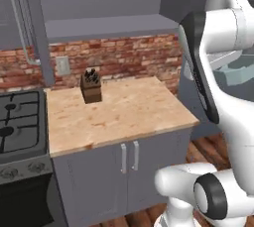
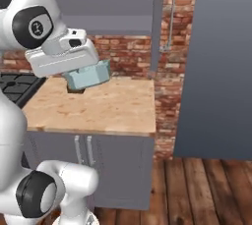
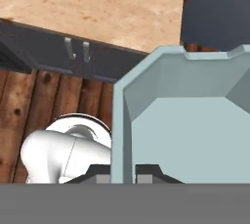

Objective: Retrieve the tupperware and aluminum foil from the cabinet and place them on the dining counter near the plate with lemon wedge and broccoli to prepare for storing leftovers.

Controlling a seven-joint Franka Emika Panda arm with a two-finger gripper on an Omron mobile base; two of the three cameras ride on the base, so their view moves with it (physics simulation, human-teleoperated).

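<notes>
**Teal tub riding in the fingers, wrong counter underneath**

Pale grey-teal plastic is taking up the right half of the hand view: the tupperware (image 3: pixel 190 135) is hanging in the grip, its left wall running straight down between the two dark fingers (image 3: pixel 148 170) at the bottom of the frame. Those fingers are pinching that wall, one tip inside the tub and one outside, nearly pressed together with just the thin plastic between them. The open mouth is facing the camera, so the tub is lying off to the right of the grip line, carried by one side rather than across its middle.

In the right base view the tupperware (image 2: pixel 88 76) is sitting in the upper left of the frame, tucked under the white hand and held clear above the wood counter (image 2: pixel 98 108). In the left base view it is peeking out at the right edge behind the forearm (image 1: pixel 240 75), well right of the knife block (image 1: pixel 91 86) and the stove (image 1: pixel 20 122).

That small counter with the grey doors looks like the worktop, not the dining counter. No plate, lemon wedge or broccoli can be seen from here. So my read: the carry is underway, and the drop-off is depending on the base turning away to find the island. With a one-wall pinch, the tub could swing during that turn.
</notes>
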